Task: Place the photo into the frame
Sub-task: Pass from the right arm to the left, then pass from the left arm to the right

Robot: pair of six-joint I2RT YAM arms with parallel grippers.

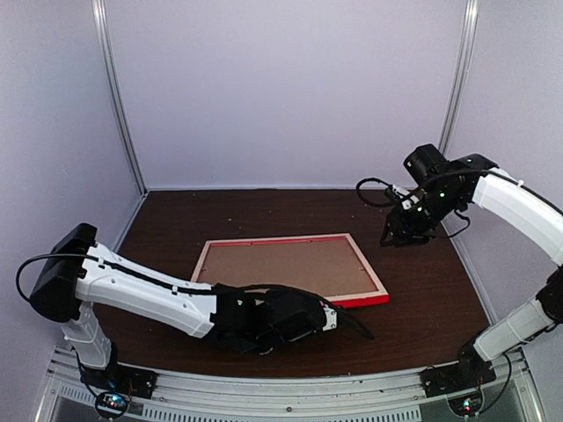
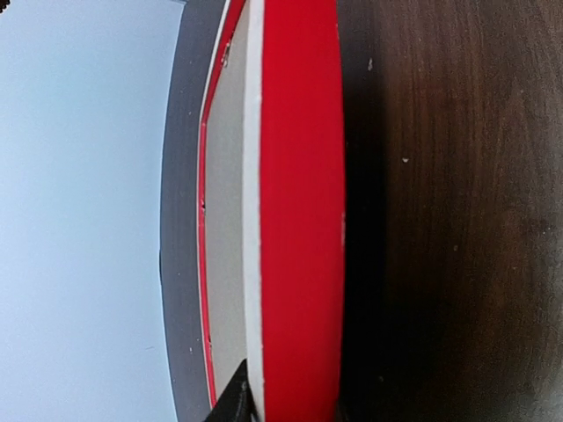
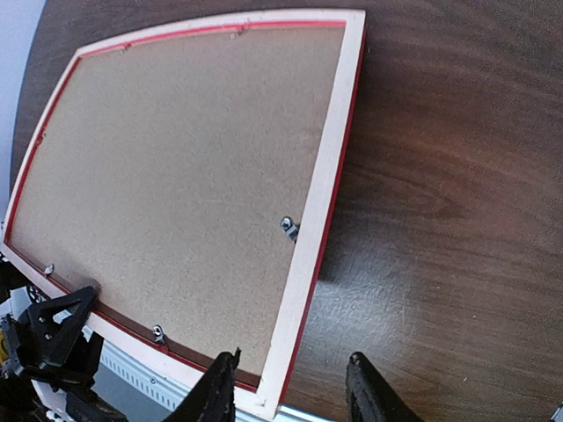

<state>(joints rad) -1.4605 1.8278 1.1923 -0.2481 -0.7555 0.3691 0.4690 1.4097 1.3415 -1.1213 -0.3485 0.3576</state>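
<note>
The frame (image 1: pixel 363 274) lies face down on the dark table, pale wood back up, red outer edge showing. The plain brown backing board (image 1: pixel 281 265) sits inside it. The photo is not in view. My left gripper (image 1: pixel 330 317) is at the frame's near strip; in the left wrist view (image 2: pixel 290 413) the red edge (image 2: pixel 299 220) fills the gap between the fingers (image 2: pixel 233 403), so it is shut on it. My right gripper (image 1: pixel 400 237) hangs open and empty above the table by the frame's right side; its wrist view (image 3: pixel 290 400) shows the frame's right strip (image 3: pixel 321 193) and the board (image 3: pixel 176 158).
Small metal tabs (image 3: pixel 290 227) hold the board along the frame's inner edges. A metal rail (image 1: pixel 264 391) runs along the table's near edge. Pale walls close in the back and both sides. My left arm (image 1: pixel 149 290) lies low across the near left.
</note>
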